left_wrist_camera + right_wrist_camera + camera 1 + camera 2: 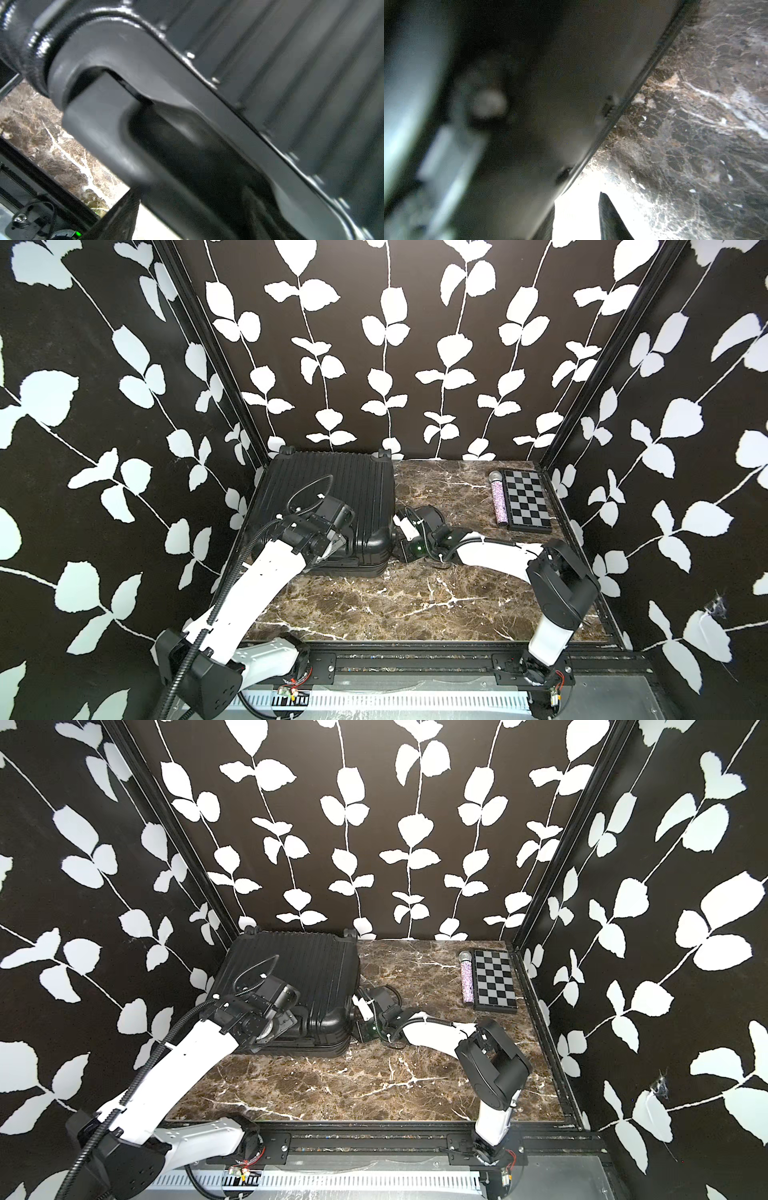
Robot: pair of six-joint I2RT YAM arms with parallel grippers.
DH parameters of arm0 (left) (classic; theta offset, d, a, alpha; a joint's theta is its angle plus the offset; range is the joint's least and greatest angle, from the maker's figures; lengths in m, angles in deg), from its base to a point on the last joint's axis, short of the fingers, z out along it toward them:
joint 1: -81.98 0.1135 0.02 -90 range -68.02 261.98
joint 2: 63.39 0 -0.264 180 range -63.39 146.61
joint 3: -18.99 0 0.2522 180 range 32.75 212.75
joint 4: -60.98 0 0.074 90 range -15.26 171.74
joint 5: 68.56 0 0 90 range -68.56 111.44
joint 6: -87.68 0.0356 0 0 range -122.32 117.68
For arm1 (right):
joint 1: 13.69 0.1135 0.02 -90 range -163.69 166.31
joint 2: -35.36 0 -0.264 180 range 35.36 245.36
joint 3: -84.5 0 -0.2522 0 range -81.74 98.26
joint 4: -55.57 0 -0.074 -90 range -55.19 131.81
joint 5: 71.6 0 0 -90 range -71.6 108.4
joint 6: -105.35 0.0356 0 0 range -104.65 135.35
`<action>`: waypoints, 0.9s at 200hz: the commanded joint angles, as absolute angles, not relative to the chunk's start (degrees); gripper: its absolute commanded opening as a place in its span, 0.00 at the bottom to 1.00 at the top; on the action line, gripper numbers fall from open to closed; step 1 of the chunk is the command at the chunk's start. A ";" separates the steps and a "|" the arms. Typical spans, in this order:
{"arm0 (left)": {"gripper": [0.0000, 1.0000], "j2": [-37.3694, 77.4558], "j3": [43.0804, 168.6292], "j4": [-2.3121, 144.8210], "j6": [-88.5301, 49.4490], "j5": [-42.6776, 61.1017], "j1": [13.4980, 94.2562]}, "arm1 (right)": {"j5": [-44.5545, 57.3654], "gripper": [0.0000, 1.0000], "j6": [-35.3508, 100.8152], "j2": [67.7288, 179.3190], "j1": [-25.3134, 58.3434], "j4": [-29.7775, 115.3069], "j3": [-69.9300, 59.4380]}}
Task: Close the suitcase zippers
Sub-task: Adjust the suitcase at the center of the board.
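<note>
The black ribbed suitcase (pixel 332 481) (pixel 299 957) lies flat at the back left of the marble table, its shells together. My left gripper (pixel 330 549) reaches over its near edge. In the left wrist view the grey handle (pixel 145 62) runs between the spread fingers (pixel 120 216), next to the ribbed shell (pixel 291 62). My right gripper (pixel 399 524) (pixel 577 203) sits low at the case's near right corner, open with nothing between its fingers. The zipper track (pixel 643 76) runs along the shell rim just beside it. I cannot make out a pull.
A black-and-white checkered box (pixel 528 499) and a glittery microphone (pixel 498 499) lie at the back right. Bare marble table (pixel 415 601) spreads across the front and middle. Patterned walls close in on three sides, and a black rail (pixel 415 659) runs along the front.
</note>
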State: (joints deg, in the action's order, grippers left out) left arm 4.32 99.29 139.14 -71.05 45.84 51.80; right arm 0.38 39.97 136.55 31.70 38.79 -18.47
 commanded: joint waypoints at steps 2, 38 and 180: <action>0.75 3.75 95.46 139.89 -70.47 44.88 54.04 | 3.64 0.35 39.88 133.32 32.35 42.01 -19.59; 0.51 3.04 91.26 135.74 -66.62 43.49 56.88 | 8.51 0.37 40.63 127.92 30.39 42.48 -23.69; 0.16 18.40 104.91 117.21 -13.60 23.76 65.53 | 6.62 0.46 35.49 98.40 11.63 39.94 -49.51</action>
